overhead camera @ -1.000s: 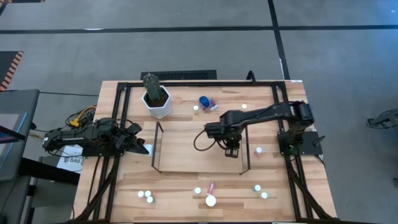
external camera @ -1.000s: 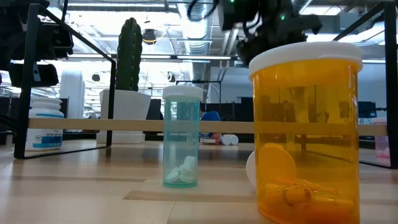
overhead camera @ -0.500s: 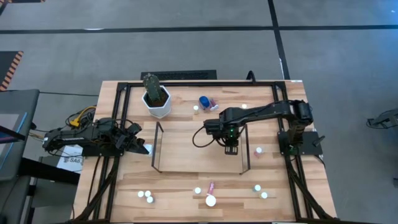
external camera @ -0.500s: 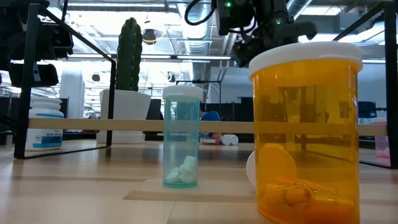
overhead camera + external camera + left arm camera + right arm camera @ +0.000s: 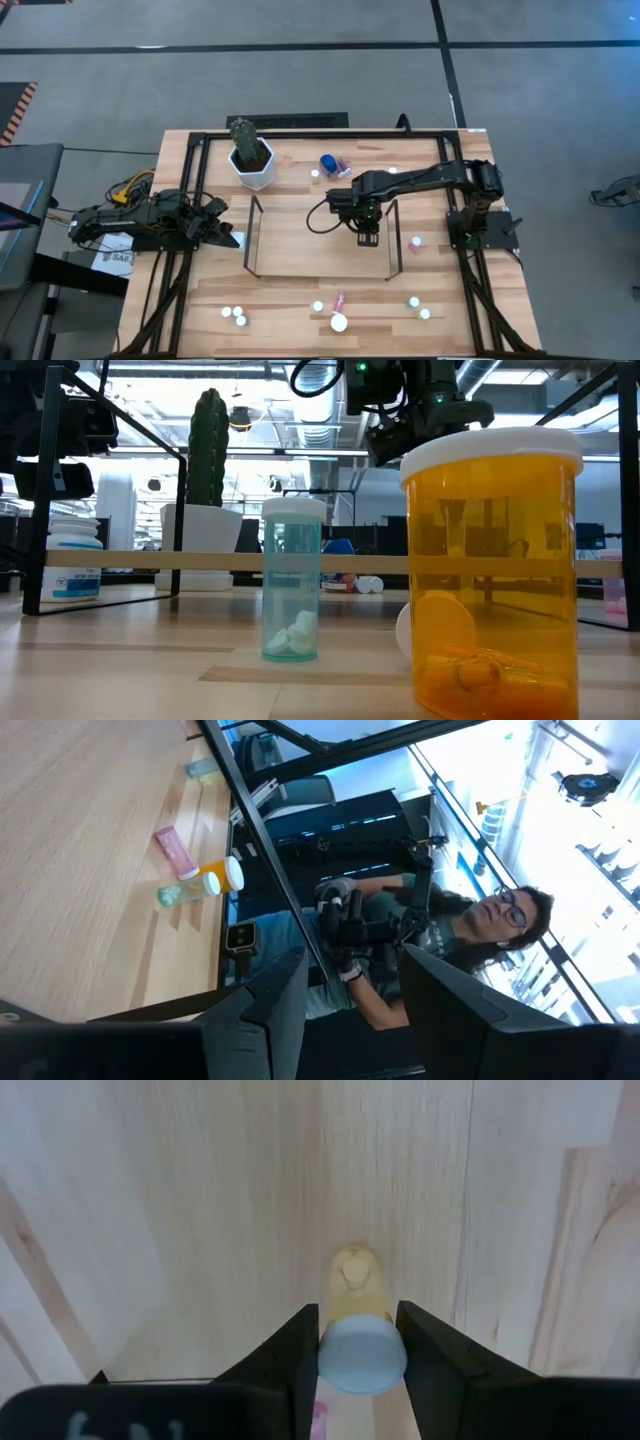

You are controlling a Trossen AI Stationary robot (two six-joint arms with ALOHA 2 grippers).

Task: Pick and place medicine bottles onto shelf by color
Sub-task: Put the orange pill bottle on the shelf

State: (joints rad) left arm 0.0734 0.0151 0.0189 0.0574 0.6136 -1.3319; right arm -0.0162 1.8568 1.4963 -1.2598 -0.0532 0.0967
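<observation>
My right gripper (image 5: pixel 366 236) points down over the right part of the shelf (image 5: pixel 300 240) and is shut on a small yellowish, white-capped medicine bottle (image 5: pixel 352 1285). In the low view the right gripper (image 5: pixel 420 420) shows high up, behind an orange bottle (image 5: pixel 490 570). Other medicine bottles stand near the table's near edge (image 5: pixel 318 306), at the right (image 5: pixel 416 241) and at the far side, one with a blue cap (image 5: pixel 328 163). My left gripper (image 5: pixel 232 238) waits at the table's left edge, open (image 5: pixel 355 990). My right gripper pinches the bottle at its white cap (image 5: pixel 362 1355) between its two fingers, coming from above and pointing down. The bottle hangs upright below the fingers, cap up, clear of the shelf's board.
A cactus in a white pot (image 5: pixel 251 155) stands at the far left. The shelf's dark-framed right end panel rises close beside my right gripper. A teal bottle (image 5: pixel 292 580) stands near the low camera. A person (image 5: pixel 440 920) sits beyond the table.
My right gripper has tipped a little at the wrist while it keeps the bottle over the right part of the shelf.
</observation>
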